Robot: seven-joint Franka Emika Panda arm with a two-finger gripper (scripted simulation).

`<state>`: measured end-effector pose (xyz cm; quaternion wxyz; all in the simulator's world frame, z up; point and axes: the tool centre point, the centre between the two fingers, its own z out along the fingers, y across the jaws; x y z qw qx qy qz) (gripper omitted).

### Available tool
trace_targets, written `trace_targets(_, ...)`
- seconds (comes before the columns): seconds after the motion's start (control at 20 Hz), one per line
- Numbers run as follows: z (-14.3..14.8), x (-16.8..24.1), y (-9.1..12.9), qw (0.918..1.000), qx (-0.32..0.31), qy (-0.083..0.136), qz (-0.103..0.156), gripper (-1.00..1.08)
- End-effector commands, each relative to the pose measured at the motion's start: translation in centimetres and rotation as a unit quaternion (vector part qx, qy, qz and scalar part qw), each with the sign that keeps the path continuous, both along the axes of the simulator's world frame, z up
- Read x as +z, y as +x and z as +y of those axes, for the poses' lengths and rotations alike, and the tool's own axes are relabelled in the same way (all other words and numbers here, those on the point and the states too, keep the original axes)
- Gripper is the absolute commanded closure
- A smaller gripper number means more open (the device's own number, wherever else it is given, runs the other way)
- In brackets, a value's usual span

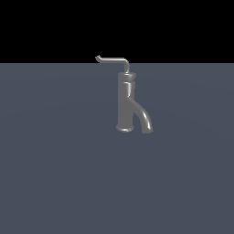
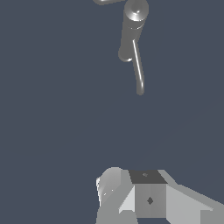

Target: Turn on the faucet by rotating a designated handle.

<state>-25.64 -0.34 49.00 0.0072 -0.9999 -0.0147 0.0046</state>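
Note:
The faucet (image 1: 125,103) is a grey upright cylinder on a flared base ring, and its thick spout (image 1: 145,119) curves down toward the exterior view's right. The handle (image 1: 113,59), a thin bent wire lever, rises from the top cap and reaches toward the exterior view's left, ending in an upturned tip. In the wrist view the faucet (image 2: 132,24) is seen from above, and the spout (image 2: 138,70) runs away from it as a long rod. My gripper (image 2: 131,186) shows only as grey blocks at the frame's edge, well apart from the handle. Its fingers are not clearly separable. No arm appears in the exterior view.
The faucet stands on a flat blue-grey surface (image 1: 55,173) that fills the lower part of the exterior view, with black background above it. No other objects are visible.

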Motion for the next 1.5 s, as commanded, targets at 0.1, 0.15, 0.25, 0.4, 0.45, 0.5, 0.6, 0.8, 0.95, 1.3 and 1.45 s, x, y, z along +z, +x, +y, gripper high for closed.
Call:
trace_targets(0.1,-0.1,0.1,0.0,1.0000,0.000,0.001,0.000,1.08)
trace_targets(0.15,-0.1,0.2,0.0,1.0000,0.000,0.003,0.000,1.08)
trace_targets(0.25,-0.3,0.4,0.0,1.0000,-0.001,0.007,0.001,1.08)
trace_targets(0.4,-0.6,0.8,0.0,0.9999,-0.002,0.013,0.002,1.08)
trace_targets(0.45,-0.7,0.9,0.0,0.9999,-0.002,0.014,0.002,1.08)
trace_targets(0.5,-0.7,0.9,0.0,0.9999,-0.002,0.015,0.002,1.08)
trace_targets(0.6,-0.6,0.9,0.0,0.9999,-0.002,0.014,0.002,1.08)
trace_targets(0.8,-0.6,0.9,0.2,0.9999,-0.005,0.015,0.002,1.08)
trace_targets(0.95,-0.6,0.8,0.8,0.9997,-0.014,0.018,0.002,1.08)
trace_targets(1.3,-0.4,0.6,3.1,0.9981,-0.053,0.031,0.006,1.08)
trace_targets(1.45,-0.3,0.4,4.7,0.9961,-0.079,0.039,0.009,1.08)
